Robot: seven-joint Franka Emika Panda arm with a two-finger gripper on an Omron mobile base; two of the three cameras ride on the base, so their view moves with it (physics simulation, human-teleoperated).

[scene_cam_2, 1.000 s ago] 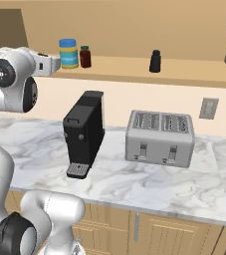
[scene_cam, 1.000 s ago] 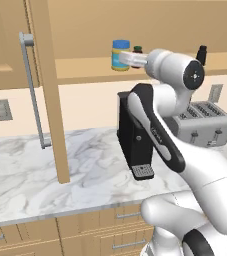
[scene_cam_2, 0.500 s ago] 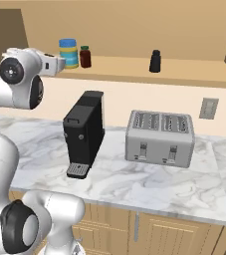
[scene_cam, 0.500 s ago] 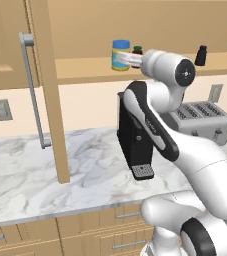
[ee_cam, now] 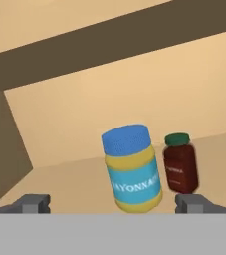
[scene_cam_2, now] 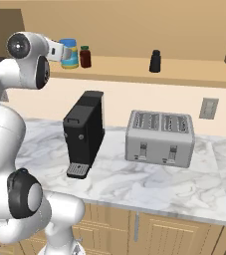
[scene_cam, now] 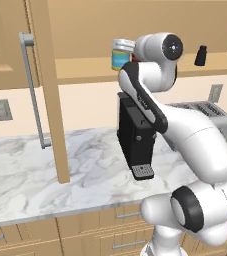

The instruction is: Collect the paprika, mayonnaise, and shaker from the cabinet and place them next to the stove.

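Mayonnaise (ee_cam: 133, 169), paprika (ee_cam: 180, 164) and shaker (scene_cam_2: 155, 61) inside cabinet (scene_cam: 45, 90)

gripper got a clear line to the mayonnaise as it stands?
Probably yes. The gripper is open and faces the mayonnaise on the cabinet shelf, with nothing between them. The paprika stands close beside it and may crowd one finger.

White glossy arm (scene_cam: 185, 125), rounded bulbous links. Dark grey round caps at joints, black band along upper link. Wrist section behind claw: white cylinder, grey ring. Claw (ee_cam: 112, 203): two small dark grey blocky finger tips (ee_cam: 32, 203).
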